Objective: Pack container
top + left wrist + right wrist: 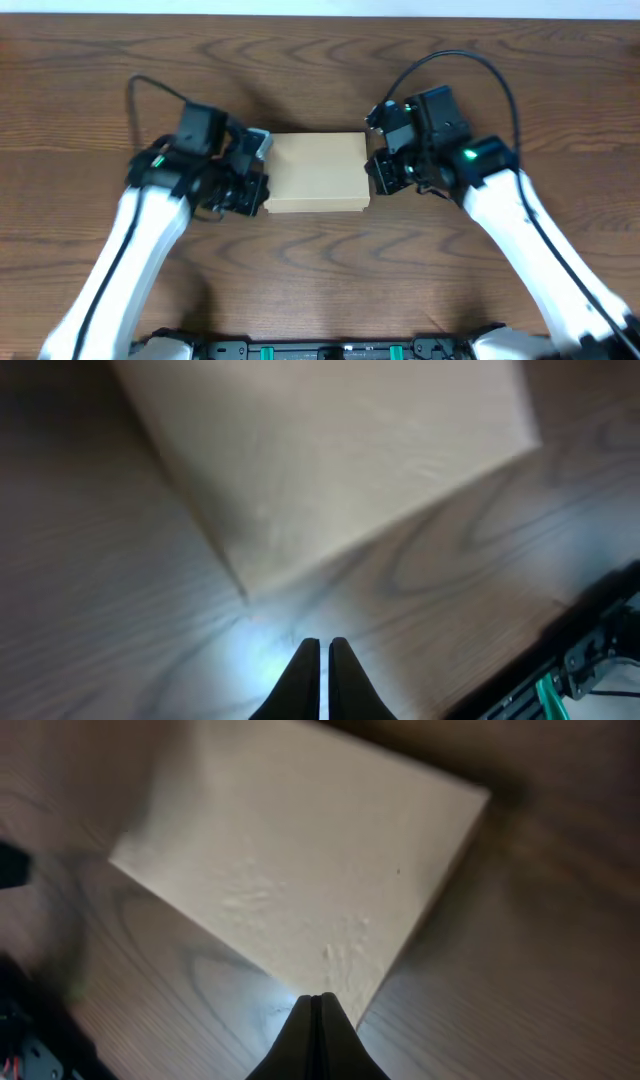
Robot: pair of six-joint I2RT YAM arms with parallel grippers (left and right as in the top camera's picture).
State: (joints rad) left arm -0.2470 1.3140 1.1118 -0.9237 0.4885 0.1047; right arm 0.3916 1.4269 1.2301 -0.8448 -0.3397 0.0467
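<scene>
The container (316,172) is a plain tan cardboard box lying flat and closed in the middle of the table. It fills the top of the left wrist view (330,450) and the middle of the right wrist view (300,870). My left gripper (256,193) is shut and empty at the box's left front corner, fingertips (321,643) just short of that corner. My right gripper (376,172) is shut and empty at the box's right side, fingertips (319,999) at its near corner. No pens show.
The wooden table (320,270) stretches all round the box. A black rail with green parts (330,350) runs along the front edge and shows in the left wrist view (590,660). Black cables arch behind both arms.
</scene>
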